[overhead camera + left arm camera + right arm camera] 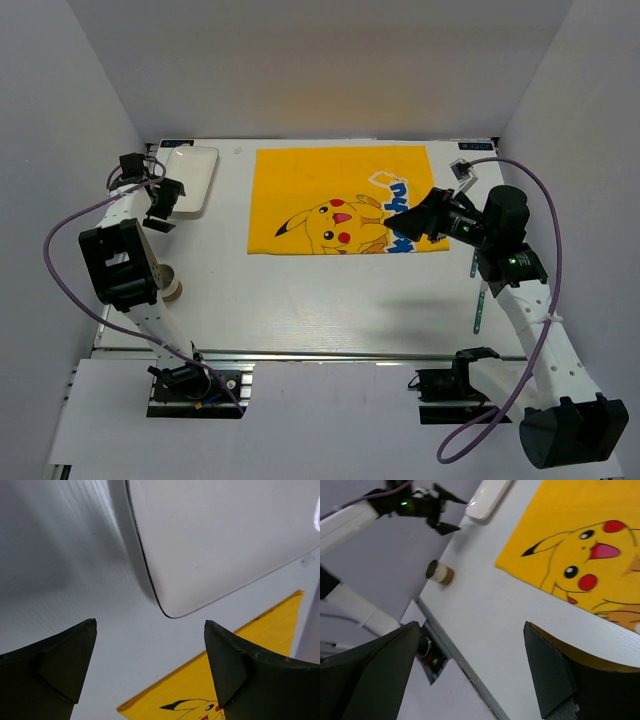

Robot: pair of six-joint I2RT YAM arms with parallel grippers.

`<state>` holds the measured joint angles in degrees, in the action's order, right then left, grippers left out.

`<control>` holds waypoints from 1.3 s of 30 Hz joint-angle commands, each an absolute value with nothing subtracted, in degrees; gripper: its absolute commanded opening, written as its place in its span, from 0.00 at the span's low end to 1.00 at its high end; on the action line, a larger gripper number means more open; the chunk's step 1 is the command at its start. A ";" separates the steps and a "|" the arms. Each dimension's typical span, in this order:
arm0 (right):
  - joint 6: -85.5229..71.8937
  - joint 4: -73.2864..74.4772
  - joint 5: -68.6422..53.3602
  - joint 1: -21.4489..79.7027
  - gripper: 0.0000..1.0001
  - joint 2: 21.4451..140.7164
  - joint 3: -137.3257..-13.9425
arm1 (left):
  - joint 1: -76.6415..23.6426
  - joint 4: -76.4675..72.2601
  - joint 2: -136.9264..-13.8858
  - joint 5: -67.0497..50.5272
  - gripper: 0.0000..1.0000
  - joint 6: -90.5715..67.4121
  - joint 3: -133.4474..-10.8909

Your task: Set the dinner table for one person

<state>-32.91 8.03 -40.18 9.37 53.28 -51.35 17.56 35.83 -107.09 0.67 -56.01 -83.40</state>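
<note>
While both arms are hovering over the dinner table (320,305), which is spreading white beneath them with its metal rail along the near edge, neither one is carrying anything. The left gripper (163,205) is hanging with its jaws spread wide just beside the near corner of the white plate (192,170) at the far left. The right gripper (400,222), equally agape and empty, is poised above the right end of the yellow mat (300,190).

I am worrying about that plate: it is lying low and looking slick, so fingers pinching its rim may be pushing it toward the back edge instead of lifting it. The small cup (172,288) is sitting close by the left arm and could get toppled if the arm swings toward it. The right fingers are too high to be rucking the cloth.
</note>
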 commanded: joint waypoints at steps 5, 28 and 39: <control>-34.37 2.72 -50.89 9.84 0.89 46.32 -51.68 | 18.02 23.82 -112.23 -2.72 0.94 -57.66 -80.24; -34.45 2.64 -49.57 9.76 0.89 47.11 -50.54 | 18.02 24.35 -118.83 3.69 0.31 -62.49 -79.55; -34.28 4.30 -48.25 9.76 0.89 46.06 -52.38 | 18.02 14.71 -110.84 -8.16 0.00 -61.97 -77.96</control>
<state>-34.37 4.58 -48.71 9.76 47.18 -50.72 18.68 16.43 -116.77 -4.93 -65.41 -79.35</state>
